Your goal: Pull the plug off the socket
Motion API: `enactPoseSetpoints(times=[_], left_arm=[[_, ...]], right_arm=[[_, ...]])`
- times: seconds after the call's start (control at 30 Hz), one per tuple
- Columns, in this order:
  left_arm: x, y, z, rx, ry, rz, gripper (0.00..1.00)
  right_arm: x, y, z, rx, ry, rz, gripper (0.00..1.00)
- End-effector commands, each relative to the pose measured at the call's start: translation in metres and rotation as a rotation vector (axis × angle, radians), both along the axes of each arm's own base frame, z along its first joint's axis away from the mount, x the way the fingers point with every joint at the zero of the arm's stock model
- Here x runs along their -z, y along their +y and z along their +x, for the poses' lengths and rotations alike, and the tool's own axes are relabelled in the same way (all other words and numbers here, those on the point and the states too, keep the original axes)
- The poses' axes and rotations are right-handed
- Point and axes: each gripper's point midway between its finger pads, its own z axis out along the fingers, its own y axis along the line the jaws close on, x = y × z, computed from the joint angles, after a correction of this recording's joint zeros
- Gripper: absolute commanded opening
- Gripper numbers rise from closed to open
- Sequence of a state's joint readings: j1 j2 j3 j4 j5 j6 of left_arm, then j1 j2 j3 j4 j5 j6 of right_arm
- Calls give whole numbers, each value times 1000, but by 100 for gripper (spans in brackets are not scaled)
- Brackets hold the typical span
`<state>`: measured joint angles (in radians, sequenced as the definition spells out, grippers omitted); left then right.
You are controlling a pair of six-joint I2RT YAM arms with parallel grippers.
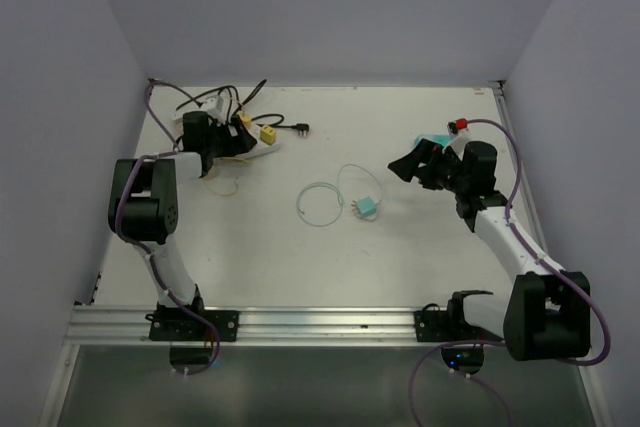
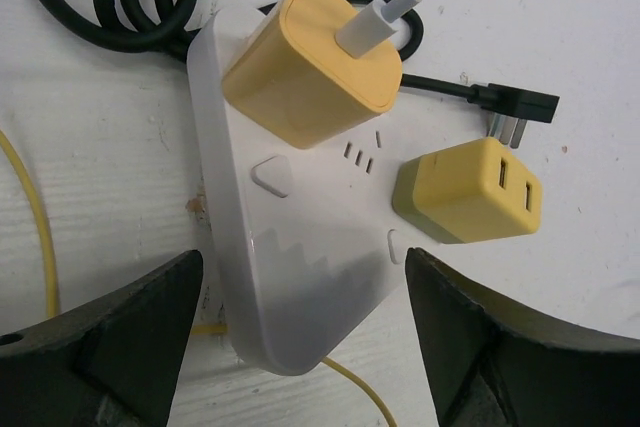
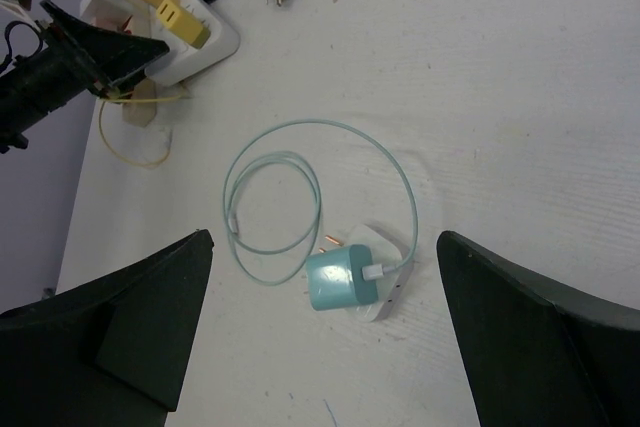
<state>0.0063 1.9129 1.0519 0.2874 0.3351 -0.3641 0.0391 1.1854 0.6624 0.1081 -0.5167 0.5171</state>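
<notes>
Glossy white plastic socket (image 2: 300, 247), matt yellow plug (image 2: 310, 67)

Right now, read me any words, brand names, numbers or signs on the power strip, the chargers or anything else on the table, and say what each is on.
No readable text in any view.
white power strip: no words, only three small dashes, not letters.
yellow charger with the cable: plain, no brand.
second yellow charger: plain, no brand.
teal charger: too small to tell.

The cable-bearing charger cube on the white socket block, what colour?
The charger cube is yellow, clearest in the left wrist view.
</notes>
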Motion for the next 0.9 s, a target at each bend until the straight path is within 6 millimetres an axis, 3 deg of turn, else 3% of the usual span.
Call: enactPoseSetpoints(times=[0.0,0.33,0.73,0.87], left_arm=[[-30,2,12,-50,-94,-60,86],[-21,12,29,-66,-95,-107,83],[-7,-8,37,66,-67,-164,71],[-11,-12,38,85,-77,-189,60]], right_arm=[[-12,5,4,-23,-60,13,98],[-11,5,5,-25,-58,16,98],[-8,6,6,-29,-50,21,98],[-7,6,6,-28,-47,21,98]])
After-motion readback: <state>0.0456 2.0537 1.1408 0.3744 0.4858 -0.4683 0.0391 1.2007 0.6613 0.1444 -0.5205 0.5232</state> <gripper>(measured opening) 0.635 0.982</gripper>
